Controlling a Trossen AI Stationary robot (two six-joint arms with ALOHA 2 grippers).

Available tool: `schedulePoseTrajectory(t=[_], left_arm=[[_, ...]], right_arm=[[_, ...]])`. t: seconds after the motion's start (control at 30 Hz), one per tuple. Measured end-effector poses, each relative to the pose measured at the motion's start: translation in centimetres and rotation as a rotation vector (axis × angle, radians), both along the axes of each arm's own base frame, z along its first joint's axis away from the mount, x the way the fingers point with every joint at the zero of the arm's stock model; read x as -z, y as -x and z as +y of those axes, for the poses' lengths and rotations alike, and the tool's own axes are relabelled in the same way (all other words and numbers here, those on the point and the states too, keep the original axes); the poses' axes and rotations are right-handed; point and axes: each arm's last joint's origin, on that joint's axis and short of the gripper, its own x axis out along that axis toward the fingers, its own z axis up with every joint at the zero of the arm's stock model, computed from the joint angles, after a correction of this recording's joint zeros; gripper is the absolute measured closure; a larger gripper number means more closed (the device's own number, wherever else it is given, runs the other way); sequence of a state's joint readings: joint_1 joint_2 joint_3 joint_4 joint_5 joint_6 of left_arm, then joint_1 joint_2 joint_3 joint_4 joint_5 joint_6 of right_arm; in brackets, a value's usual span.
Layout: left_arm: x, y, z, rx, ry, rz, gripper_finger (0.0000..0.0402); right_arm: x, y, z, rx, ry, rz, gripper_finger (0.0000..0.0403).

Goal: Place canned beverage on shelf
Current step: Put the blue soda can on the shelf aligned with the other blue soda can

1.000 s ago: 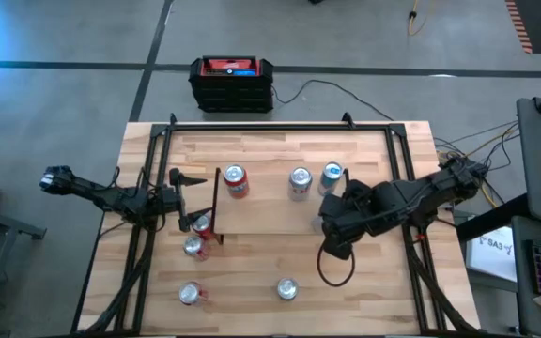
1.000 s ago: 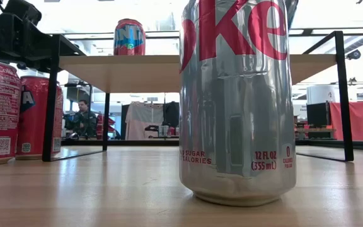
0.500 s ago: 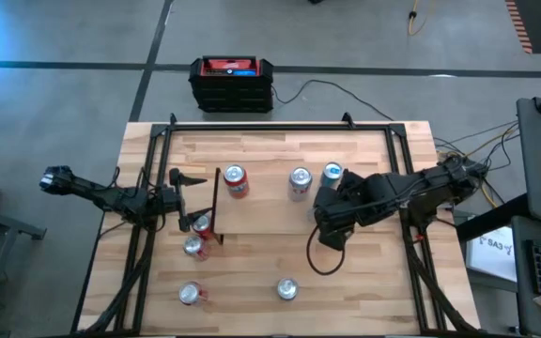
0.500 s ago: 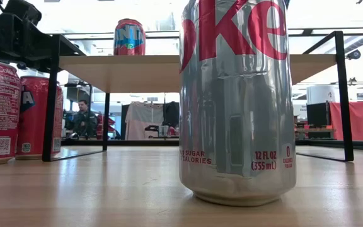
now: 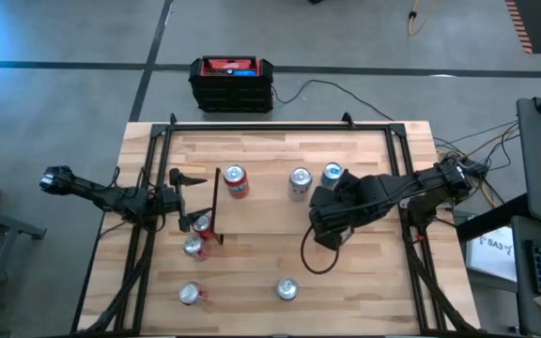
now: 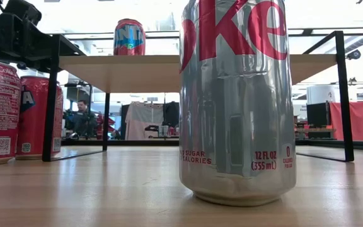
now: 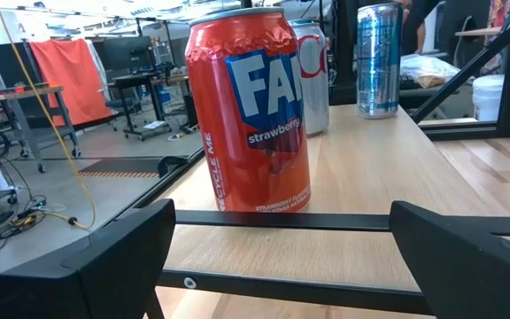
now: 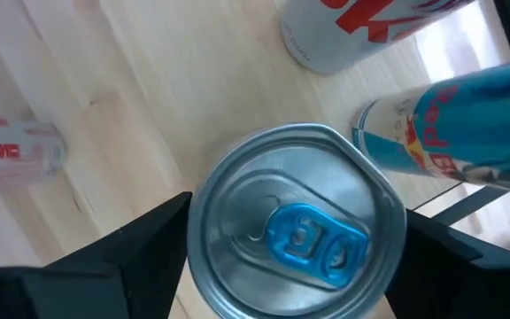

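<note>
The silver can (image 8: 295, 235) is sitting between the right gripper (image 5: 323, 225) jaws, over the shelf (image 5: 266, 211) near its front right edge (clamped or released, I cannot tell). It is looking light, thin-walled, slick and dentable; best gripped mid-body. I am counting eight cans: four at the shelf, four on the table. The left gripper (image 5: 193, 199) is waiting, spread wide, at the shelf's left end.

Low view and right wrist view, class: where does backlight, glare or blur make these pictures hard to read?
Low view: bright room light behind the shelf leaves its underside and legs dark, while the silver cola can fills the frame, with glints on its side. Right wrist view: the blue-tabbed can top is sharp; the blue can beside it is smeared, and the right gripper fingers are black shapes.
</note>
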State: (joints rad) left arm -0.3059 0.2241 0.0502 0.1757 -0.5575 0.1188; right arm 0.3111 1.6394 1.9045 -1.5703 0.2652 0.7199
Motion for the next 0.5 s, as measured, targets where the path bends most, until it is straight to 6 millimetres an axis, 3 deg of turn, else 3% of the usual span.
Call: schedulePoseTrajectory(t=[0.27,0.5], left_arm=[[0.0,0.0,0.0,0.0,0.0,0.0,0.0002],[0.0,0.0,0.0,0.0,0.0,0.0,0.0002]], right_arm=[[0.0,0.0,0.0,0.227,-0.037,-0.055,0.0092],[0.5,-0.2,1.2,0.368,-0.053,-0.089,0.0083]])
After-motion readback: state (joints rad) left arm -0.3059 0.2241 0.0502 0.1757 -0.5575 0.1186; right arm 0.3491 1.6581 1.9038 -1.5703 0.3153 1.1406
